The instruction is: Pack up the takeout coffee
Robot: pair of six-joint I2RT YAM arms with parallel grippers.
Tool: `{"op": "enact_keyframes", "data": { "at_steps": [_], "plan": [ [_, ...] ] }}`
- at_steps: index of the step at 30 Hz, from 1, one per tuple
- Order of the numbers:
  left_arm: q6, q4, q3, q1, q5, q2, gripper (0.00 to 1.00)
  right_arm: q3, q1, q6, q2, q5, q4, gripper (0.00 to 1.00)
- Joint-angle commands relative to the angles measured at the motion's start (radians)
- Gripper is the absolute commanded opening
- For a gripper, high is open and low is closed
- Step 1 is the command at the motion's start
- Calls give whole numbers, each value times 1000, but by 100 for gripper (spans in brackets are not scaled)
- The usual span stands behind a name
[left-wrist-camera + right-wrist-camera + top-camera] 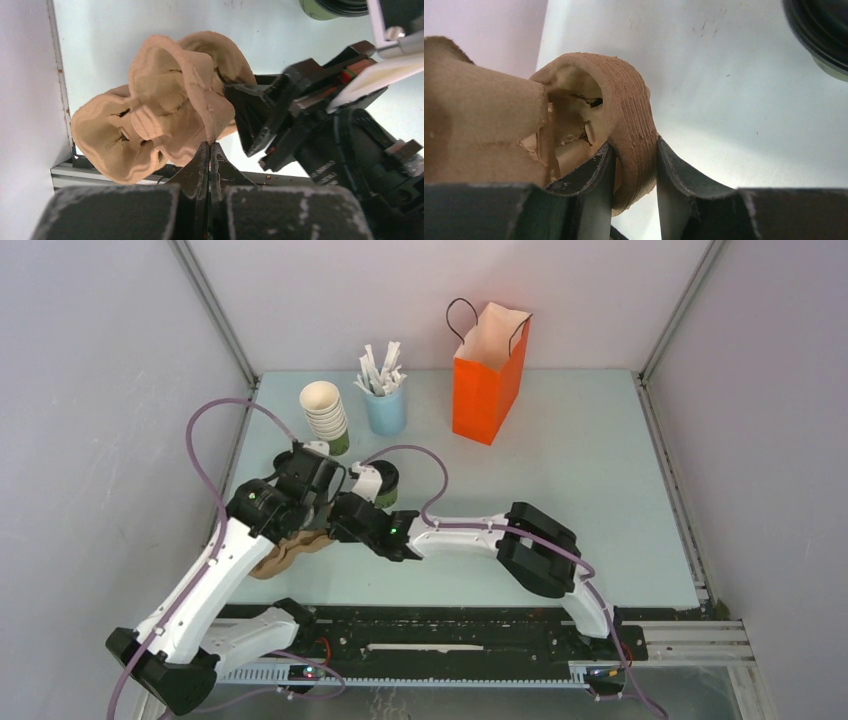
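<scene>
Left gripper (210, 147): closed tight on the carrier's (165, 100) thin wall, lower centre.
Right gripper (634, 147): fingers pressing both sides of the carrier's rim.
Coffee (383, 483): lidded, on the table (600, 490), left of centre, just above both grippers.

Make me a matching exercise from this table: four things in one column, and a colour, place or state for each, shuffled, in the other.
Things:
1. paper bag
2. light blue cup
3. pulp carrier
4. takeout coffee

Descriptions:
A. pinched in the left gripper
B. green, capped in black
C. orange, standing open at the back
D. holds white sticks

Pairs: 1-C; 2-D; 3-A; 4-B
</scene>
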Motion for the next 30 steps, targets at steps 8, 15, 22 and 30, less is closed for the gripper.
{"op": "enact_keyframes", "data": {
  "at_steps": [8, 15, 22, 30],
  "plan": [
    [-80, 180, -53, -32, 14, -174, 0, 162, 58, -106, 115, 169, -279, 0],
    [-111, 161, -133, -31, -20, -123, 1, 41, 30, -114, 36, 107, -177, 0],
    [-167, 134, -106, -9, -57, -158, 69, -36, 10, -90, -18, 39, -115, 0],
    [-133, 150, -236, 410, 195, -207, 78, -80, -9, -69, -52, 15, -76, 0]
  ]
}}
